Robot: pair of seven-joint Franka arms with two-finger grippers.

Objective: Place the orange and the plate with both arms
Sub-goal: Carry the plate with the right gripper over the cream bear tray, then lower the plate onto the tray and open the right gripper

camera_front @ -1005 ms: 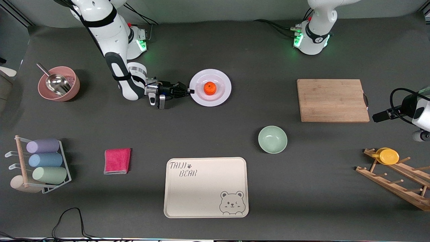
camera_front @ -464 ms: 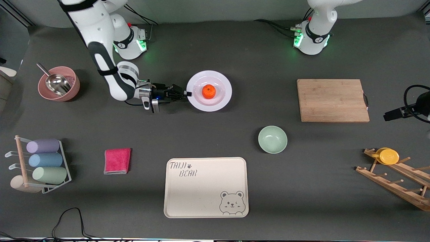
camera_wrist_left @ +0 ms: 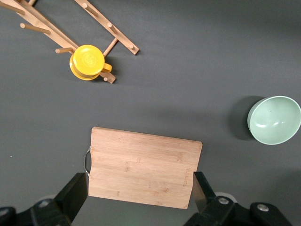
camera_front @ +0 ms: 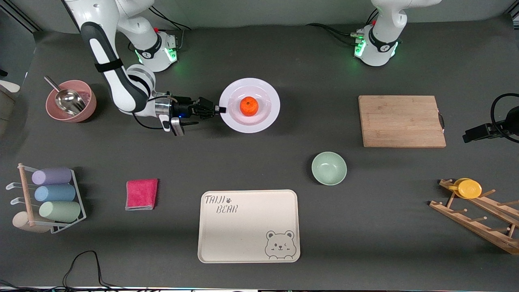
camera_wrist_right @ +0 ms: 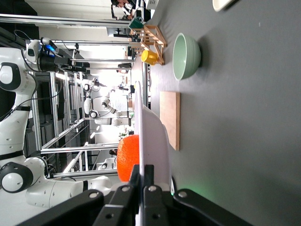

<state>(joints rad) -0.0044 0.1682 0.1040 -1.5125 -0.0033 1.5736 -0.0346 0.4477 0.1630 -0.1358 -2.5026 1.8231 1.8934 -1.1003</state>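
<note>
Front view is showing the right gripper (camera_front: 221,109) clenching the rim of the round glossy white plate (camera_front: 267,117), holding it above the dark grey table (camera_front: 284,61) near the right arm's base. Sitting in the plate's shallow centre is the small bright-orange fruit (camera_front: 249,106), round and dimpled. Left gripper (camera_wrist_left: 141,207) is hanging released, fingers spread, over the rectangular wooden cutting board (camera_wrist_left: 143,167), waiting.
</note>
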